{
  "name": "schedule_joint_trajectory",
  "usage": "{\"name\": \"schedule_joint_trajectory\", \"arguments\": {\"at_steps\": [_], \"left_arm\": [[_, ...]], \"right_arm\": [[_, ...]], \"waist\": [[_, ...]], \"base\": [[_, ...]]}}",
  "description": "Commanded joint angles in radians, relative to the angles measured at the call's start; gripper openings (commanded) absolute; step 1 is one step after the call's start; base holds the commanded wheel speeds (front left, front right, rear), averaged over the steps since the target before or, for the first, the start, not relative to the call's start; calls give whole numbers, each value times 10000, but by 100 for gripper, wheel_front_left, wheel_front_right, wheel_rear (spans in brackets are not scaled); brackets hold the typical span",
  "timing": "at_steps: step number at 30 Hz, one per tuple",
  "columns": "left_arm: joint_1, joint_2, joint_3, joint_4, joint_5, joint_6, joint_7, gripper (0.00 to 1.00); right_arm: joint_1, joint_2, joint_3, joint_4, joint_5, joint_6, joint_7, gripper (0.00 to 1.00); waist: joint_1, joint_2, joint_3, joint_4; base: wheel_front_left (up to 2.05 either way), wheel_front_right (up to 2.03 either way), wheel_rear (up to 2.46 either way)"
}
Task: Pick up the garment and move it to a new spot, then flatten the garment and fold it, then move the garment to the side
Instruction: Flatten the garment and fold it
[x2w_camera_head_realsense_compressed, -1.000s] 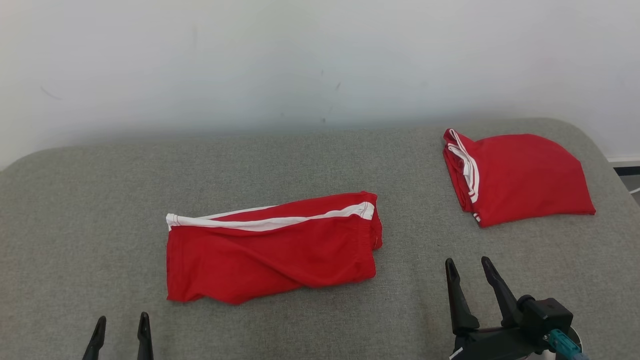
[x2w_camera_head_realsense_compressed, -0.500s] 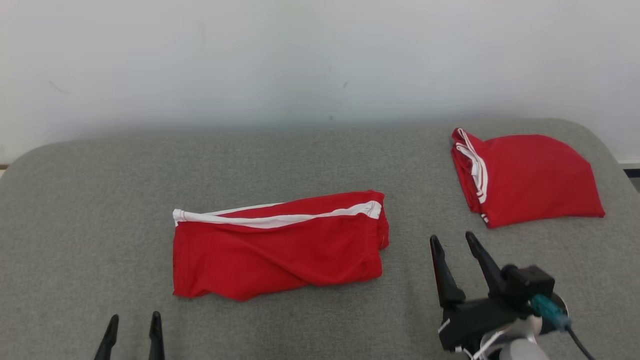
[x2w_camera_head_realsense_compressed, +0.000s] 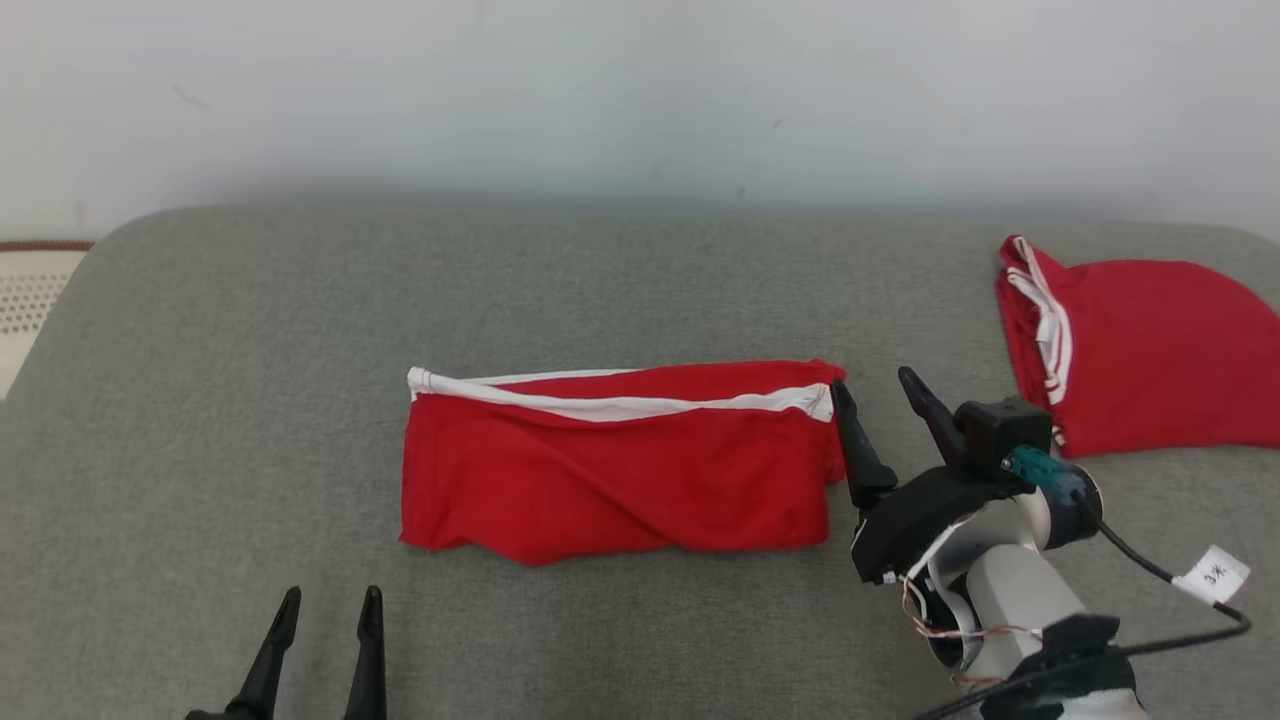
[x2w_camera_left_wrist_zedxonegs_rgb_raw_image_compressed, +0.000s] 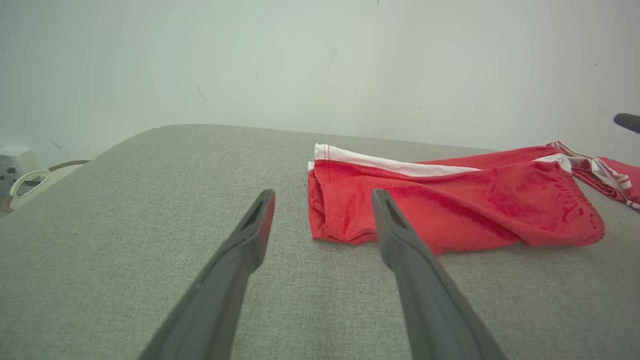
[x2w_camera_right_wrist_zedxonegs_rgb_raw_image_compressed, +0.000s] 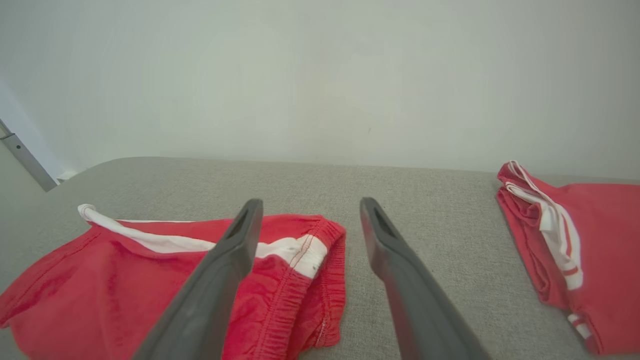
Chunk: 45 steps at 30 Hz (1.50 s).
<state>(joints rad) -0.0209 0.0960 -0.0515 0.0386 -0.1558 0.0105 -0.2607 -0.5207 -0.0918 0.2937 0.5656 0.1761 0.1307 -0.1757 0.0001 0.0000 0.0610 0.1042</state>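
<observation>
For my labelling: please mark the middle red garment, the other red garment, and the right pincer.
middle red garment (x2w_camera_head_realsense_compressed: 620, 480): head view, front cloth panel.
other red garment (x2w_camera_head_realsense_compressed: 1170, 360): head view, plain red surface.
right pincer (x2w_camera_head_realsense_compressed: 872, 378): head view, midway between fingertips.

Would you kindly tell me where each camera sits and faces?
Head view: on the head, facing forward-down at the red shorts on the grey pad; both jaws and right forearm show.
Left wrist view: on the left wrist, facing the shorts along its open jaws.
Right wrist view: on the right wrist, facing the shorts' waistband along its open jaws.
Shared: shorts, second garment.
</observation>
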Motion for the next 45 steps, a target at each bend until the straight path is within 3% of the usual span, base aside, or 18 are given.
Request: {"name": "schedule_joint_trajectory", "arguments": {"at_steps": [1,14,25,30,32,37,45], "left_arm": [[-60,-14,-13,42,36,-17,-49,100],[-598,-262,130,276,80,-299,-49,100],[-831,-376,198,440,169,-451,-49,100],[-986,-400,222,573,180,-584,-49,100],[-1025,-409,219,611,186,-595,-49,100],[-916,-427,345,706,173,-589,-49,100],[-705,-433,533,825,236,-683,-49,100]], "right_arm": [[-129,-35,-16,107,-27,0,-13,100],[-2037,143,-440,4005,-144,0,569,100],[-2545,377,-190,5681,470,0,1003,100],[-2698,450,259,5739,1064,1,819,100],[-2691,458,502,5614,1334,3,614,0],[-2616,421,940,5624,1856,1,257,0],[-2239,-304,1407,5274,2799,-3,11,0]], "waist": [[-1,0,264,262],[-1,0,876,618],[-1,0,1126,652],[-1,0,1231,723],[-1,0,1251,761],[-1,0,1161,719],[-1,0,736,368]], "base": [[0,0,0],[0,0,0],[0,0,0],[0,0,0],[0,0,0],[0,0,0],[0,0,0]]}}
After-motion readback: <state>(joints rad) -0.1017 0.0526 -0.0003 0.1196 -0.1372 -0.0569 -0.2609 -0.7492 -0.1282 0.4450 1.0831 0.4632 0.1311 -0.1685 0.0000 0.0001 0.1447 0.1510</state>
